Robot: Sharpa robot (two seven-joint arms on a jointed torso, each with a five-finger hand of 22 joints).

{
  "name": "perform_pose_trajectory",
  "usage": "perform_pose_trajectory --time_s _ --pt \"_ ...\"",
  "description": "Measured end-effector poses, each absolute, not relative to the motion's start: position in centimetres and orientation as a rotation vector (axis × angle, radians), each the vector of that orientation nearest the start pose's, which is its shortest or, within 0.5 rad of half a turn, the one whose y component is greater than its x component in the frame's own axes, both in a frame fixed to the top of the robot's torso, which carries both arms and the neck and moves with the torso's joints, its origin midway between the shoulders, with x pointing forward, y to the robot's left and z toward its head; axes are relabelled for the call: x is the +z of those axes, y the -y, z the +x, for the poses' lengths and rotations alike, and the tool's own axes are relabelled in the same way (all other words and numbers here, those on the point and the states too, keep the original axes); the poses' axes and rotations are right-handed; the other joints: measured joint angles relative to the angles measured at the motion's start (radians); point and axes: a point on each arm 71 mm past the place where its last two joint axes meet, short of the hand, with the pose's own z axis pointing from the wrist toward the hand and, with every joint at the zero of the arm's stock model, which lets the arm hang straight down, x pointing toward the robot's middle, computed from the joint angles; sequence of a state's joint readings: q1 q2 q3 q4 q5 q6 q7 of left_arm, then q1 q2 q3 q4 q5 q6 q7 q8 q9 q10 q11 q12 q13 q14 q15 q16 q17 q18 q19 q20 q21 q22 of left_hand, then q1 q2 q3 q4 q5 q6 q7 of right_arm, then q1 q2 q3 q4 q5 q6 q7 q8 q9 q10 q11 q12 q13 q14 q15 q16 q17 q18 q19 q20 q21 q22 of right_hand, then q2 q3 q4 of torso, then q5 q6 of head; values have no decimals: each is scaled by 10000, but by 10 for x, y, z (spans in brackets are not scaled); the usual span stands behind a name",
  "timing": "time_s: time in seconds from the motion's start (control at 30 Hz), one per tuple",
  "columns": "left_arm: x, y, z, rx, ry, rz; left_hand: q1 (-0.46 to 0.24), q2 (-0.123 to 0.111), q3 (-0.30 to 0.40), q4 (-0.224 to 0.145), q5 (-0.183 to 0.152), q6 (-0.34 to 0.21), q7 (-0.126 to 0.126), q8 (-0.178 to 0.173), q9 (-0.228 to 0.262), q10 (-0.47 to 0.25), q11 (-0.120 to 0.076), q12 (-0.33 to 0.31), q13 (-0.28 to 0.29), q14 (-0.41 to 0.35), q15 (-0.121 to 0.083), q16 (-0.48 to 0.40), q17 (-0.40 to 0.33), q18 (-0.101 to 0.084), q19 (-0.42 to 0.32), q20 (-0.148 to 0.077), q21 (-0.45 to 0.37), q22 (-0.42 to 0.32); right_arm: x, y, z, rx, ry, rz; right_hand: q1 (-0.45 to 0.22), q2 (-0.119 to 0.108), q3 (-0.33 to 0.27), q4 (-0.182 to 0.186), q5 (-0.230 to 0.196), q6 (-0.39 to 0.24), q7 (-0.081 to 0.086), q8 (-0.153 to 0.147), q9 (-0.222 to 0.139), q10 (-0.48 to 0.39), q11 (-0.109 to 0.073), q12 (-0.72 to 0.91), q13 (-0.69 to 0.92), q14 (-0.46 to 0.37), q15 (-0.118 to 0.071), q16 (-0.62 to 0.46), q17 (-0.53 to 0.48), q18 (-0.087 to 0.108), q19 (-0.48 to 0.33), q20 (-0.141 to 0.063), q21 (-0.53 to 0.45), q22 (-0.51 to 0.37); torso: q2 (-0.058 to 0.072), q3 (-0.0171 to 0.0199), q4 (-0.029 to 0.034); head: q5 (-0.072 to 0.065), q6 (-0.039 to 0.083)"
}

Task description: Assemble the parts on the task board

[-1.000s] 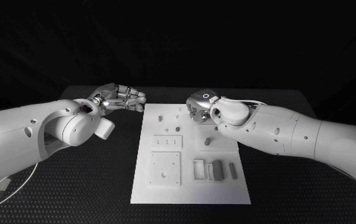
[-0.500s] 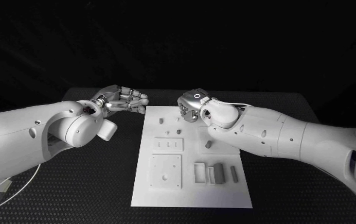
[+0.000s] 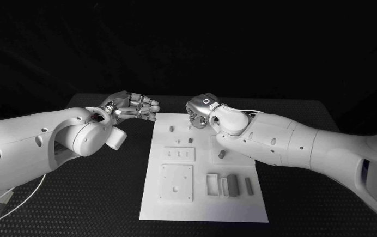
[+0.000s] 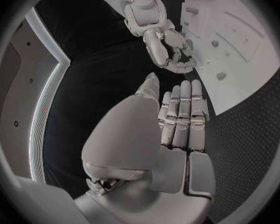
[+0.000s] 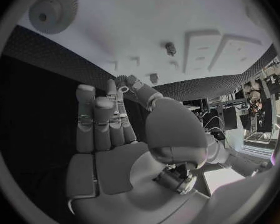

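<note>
The task board (image 3: 202, 204) is seen at table centre, small grey parts (image 3: 227, 184) resting at its 5 o'clock corner. The right hand (image 3: 200, 111), most likely closed on a small part, sits low at the board's 12 o'clock edge; the left hand (image 3: 133, 106), curled on nothing, sits off its 10 o'clock corner. Upright pegs could be knocked by the low right hand. Since the earlier frame, that hand has been shifted toward 9 o'clock.

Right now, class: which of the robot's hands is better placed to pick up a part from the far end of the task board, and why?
Probably the right hand: it hangs over the far end of the task board, close to the small parts there. The left hand sits beside the board's far corner, over the black table. The right hand probably holds a small part already; the left holds nothing.
</note>
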State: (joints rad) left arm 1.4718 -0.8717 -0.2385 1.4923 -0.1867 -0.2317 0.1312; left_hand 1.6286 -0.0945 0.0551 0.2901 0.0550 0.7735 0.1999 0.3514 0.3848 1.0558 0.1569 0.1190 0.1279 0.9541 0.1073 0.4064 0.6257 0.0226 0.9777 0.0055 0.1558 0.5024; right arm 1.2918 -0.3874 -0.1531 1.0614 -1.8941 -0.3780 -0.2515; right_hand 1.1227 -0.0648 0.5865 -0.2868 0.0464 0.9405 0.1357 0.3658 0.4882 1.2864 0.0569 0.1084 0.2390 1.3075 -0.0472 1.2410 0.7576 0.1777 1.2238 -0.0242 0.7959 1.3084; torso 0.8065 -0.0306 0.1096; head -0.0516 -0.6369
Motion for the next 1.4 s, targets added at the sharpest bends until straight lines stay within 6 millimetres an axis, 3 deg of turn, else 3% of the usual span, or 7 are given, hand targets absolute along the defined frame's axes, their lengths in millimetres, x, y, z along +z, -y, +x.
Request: perform_pose_trajectory --time_s 0.47,1.4 --pt "-130 -230 511 -12877 -17008 -8511 0 0 0 0 0 0 0 0 1 0 0 0 0 0 0 0 26 -2 0 0 0 0 -183 91 567 2483 -14063 -5308 -14 -14 28 28 -1 -1 0 -1 -7 -12 -9 -1 -1 -24 -24 39 -8 1 -2 7 0 0 38 14 -6 30 57" --pt "-125 -230 513 -12871 -16941 -8382 -41 -41 0 0 0 0 0 0 1 0 0 0 8 0 0 -39 53 -3 0 0 0 1 -185 84 565 2636 -14120 -5358 -40 -40 57 -2 -2 -1 -1 -1 0 16 22 -2 8 -21 -21 39 -28 0 0 34 0 0 51 9 -30 65 -194"
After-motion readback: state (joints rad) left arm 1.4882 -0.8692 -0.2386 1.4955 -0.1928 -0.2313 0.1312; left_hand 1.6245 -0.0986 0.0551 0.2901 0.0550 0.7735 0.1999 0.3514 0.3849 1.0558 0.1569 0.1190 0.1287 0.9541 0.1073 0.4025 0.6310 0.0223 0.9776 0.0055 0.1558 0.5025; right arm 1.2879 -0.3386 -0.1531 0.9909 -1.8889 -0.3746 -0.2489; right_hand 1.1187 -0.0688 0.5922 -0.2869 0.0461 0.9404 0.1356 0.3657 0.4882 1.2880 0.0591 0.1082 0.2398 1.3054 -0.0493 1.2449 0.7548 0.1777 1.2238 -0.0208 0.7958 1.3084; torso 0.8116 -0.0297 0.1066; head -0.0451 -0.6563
